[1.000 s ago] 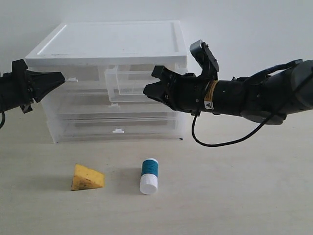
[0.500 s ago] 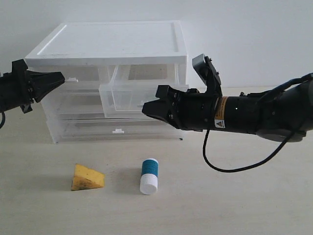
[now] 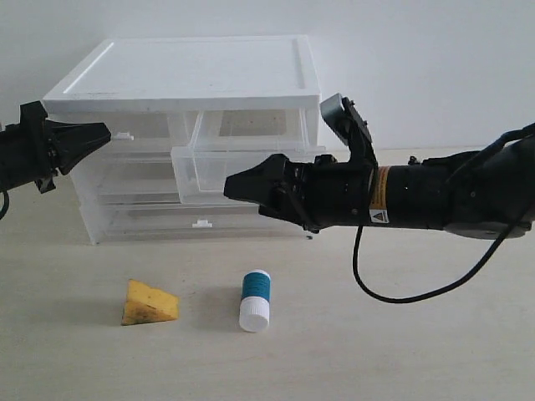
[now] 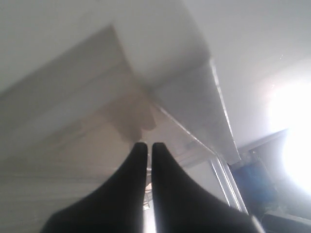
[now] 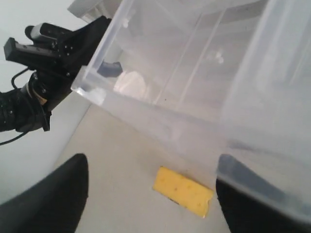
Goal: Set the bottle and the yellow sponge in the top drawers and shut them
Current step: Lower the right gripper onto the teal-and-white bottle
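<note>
- Bottle (image 3: 255, 301) lies on its side on the table (image 3: 401, 351), white cap toward the camera, out in front of the cabinet (image 3: 192, 75) and well clear of it.
- Beside the bottle, to its left in the exterior view and apart from it, the yellow sponge (image 3: 150, 302) sits on the table with its speckled side facing forward; the right wrist view shows it too (image 5: 183, 191), past the near edge of the open drawer.
- Neither item is in a drawer, and no finger touches either one.
- Of the two top drawers, the right top drawer (image 3: 205, 171) is pulled out from the cabinet front; its clear walls fill much of the right wrist view (image 5: 160, 63).
- The left top drawer (image 3: 138, 144) sits flush in the cabinet, its white tab handle (image 3: 124, 135) showing.
- The right gripper (image 3: 242, 188) hangs above the table at the front of the pulled-out drawer, with its fingers (image 5: 53, 199) spread wide and nothing between them; whether it touches the drawer cannot be told.
- The left gripper (image 3: 102, 132) points at the tab handle from just beside it, its fingers (image 4: 136, 165) almost together with only a thin slit between and nothing held; contact with the handle cannot be told.
</note>
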